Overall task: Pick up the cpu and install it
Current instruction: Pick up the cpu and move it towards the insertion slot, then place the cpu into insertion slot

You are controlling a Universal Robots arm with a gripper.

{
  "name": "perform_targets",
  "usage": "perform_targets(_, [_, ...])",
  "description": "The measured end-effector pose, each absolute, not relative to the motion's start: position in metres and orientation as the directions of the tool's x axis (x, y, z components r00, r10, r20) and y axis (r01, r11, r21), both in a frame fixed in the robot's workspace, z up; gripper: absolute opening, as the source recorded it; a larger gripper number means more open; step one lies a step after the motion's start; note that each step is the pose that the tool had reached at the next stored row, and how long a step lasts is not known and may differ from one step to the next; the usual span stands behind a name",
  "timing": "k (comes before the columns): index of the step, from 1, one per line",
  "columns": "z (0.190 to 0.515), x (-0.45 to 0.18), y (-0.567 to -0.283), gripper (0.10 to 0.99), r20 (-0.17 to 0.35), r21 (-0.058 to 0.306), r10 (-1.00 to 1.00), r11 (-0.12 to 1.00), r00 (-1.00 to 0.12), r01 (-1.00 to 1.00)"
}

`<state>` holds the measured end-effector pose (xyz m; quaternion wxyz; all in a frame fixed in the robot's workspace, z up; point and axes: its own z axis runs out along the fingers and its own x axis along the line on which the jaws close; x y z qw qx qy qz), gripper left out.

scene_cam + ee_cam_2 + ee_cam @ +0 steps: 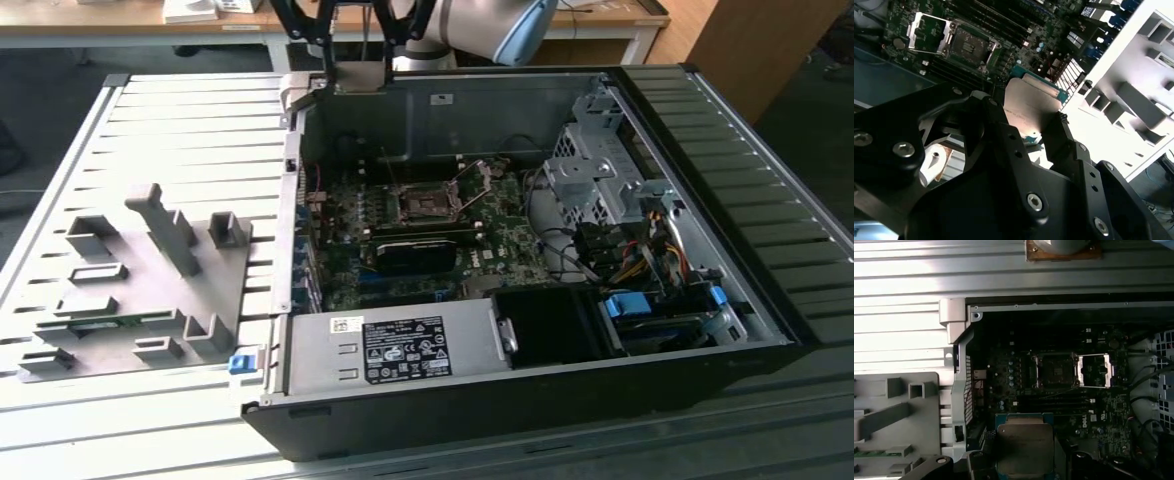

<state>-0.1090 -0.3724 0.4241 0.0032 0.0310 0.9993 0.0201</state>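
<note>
The claw (1030, 122) was closed on the chip (1031, 100), pinching it by two opposite edges. The shiny metal top was therefore left uncovered and faced the second wrist camera. I judged that an edge grip like this kept the fingers off the flat faces, which suits a part that must sit flush.

The chip hung well above the socket (1056, 371) and touched nothing but the claw. In the first wrist view it sat off to one side of the socket, across the rows of memory slots. Its sides ran roughly square to the socket's sides, which I took as a deliberate match to the seat.

In the exterior view the claw stood high over the far wall of the computer case (454, 110), beyond the socket.

The socket was ready to receive. Its metal cover plate (1095, 371) was swung open and lay just beside the socket, leaving the dark square seat bare.

The grey holder tray (147, 270), with its upright blocks, lay on the slatted desk (174, 120). It was well apart from the socket and outside the case wall.

By my reading the pickup was done and the chip was in the air. The install had not yet been made, since the seat showed empty.
</note>
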Motion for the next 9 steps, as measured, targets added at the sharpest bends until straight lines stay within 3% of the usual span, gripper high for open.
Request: perform_targets(9, [0.424, -0.086, -0.372, 0.545, -0.005, 0.04, 0.062, 0.997, -0.998, 0.062])
